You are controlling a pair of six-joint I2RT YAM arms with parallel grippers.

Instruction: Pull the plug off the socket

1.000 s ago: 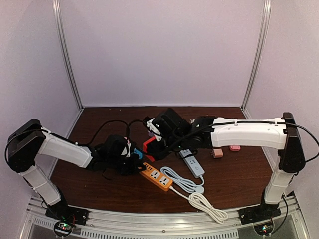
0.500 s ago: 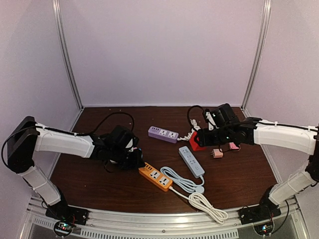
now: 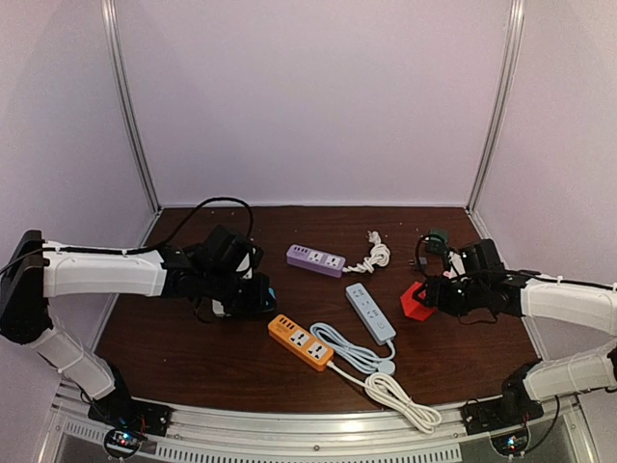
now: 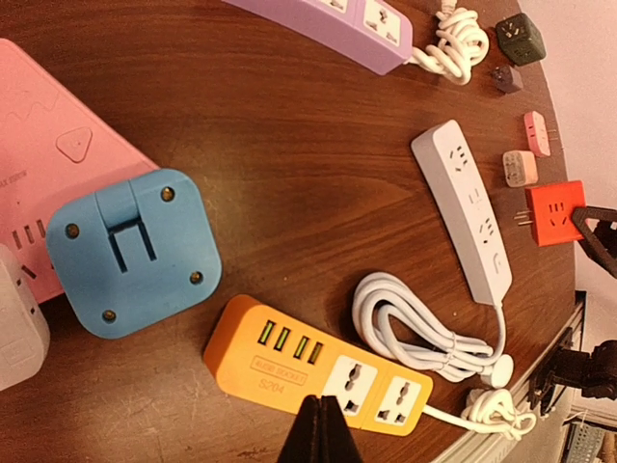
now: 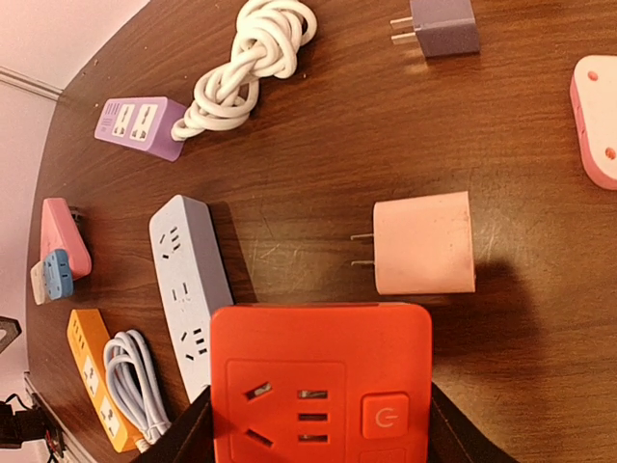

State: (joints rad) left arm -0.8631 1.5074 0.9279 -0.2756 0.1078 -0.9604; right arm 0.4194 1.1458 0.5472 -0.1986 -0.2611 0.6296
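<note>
My right claw (image 5: 318, 424) grips the red plug (image 5: 320, 376) by its sides, well apart from the pink socket strip (image 4: 39, 193) across the counter (image 4: 289, 174). My left claw (image 4: 321, 429) is pinched closed on nothing, near the blue plug (image 4: 130, 253). The pull looks done; next I'd lower the plug and let go gently.

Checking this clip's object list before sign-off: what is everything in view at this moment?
purple power strip: one, purple, far centre, white cord bundled
pale blue power strip: one, pale blue, centre
orange power strip: one, orange, near centre, white cable coiled alongside
pink power strip: one, pink, left
blue plug: one, blue, against the pink strip
white plug: one, white, beside the blue plug
chargers: four, right side: peach charger, grey-purple charger, pink charger, dark green cube
red socket block: one, red, right
table: one, dark brown
left end effector: black, closed, empty
right end effector: black, gripping the red socket block
</note>
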